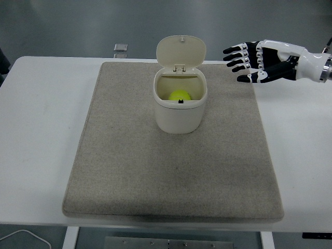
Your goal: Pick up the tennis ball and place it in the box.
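I see the ball [180, 95] only in part: it lies inside the box [179, 114], its lower half hidden by the front wall. The lid [181, 50] stands open behind. My right hand [263, 61], cut off at the wrist by the edge, hovers well right of the box, fingers [237, 58] spread, holding nothing, above the mat [129, 171].

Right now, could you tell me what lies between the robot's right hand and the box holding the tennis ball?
Nothing: in the head view only bare mat separates the right hand from the box, tennis ball inside.
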